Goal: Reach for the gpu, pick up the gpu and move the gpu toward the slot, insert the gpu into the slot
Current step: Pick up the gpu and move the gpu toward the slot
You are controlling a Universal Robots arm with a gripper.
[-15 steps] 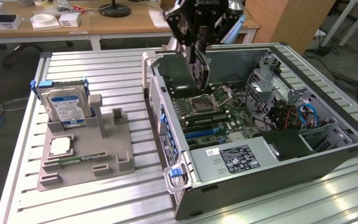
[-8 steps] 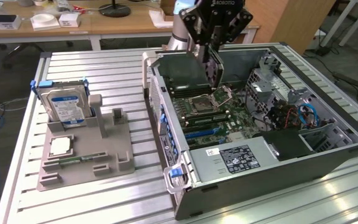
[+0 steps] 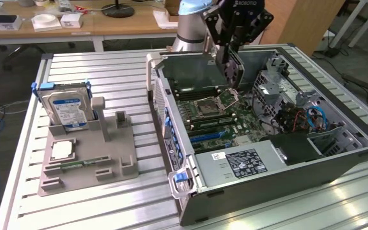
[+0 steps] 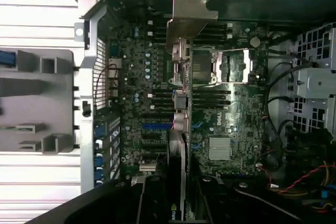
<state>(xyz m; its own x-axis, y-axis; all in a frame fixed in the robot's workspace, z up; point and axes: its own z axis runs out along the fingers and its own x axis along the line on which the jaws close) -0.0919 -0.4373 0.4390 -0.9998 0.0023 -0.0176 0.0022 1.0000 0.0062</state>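
My gripper (image 3: 230, 48) hangs over the open computer case (image 3: 337, 160), shut on the gpu (image 3: 231, 69). The card hangs edge-down above the motherboard (image 3: 225, 117), near the processor socket (image 3: 208, 106). In the wrist view the gpu (image 4: 180, 103) is seen edge-on, running from my gripper (image 4: 178, 195) out to its silver bracket (image 4: 191, 11). A blue slot (image 3: 206, 136) lies on the board nearer the case's front; in the wrist view this slot (image 4: 157, 127) sits just beside the card's edge. The card is apart from the board.
On the exterior view's left, a grey holder block (image 3: 88, 160) carries a blue-labelled hard drive (image 3: 69, 109) and a square silver chip (image 3: 63, 150). Inside the case are a power supply (image 3: 251, 163), cables (image 3: 305, 120) and drive cages (image 3: 270, 88). A wooden desk (image 3: 107, 24) stands behind.
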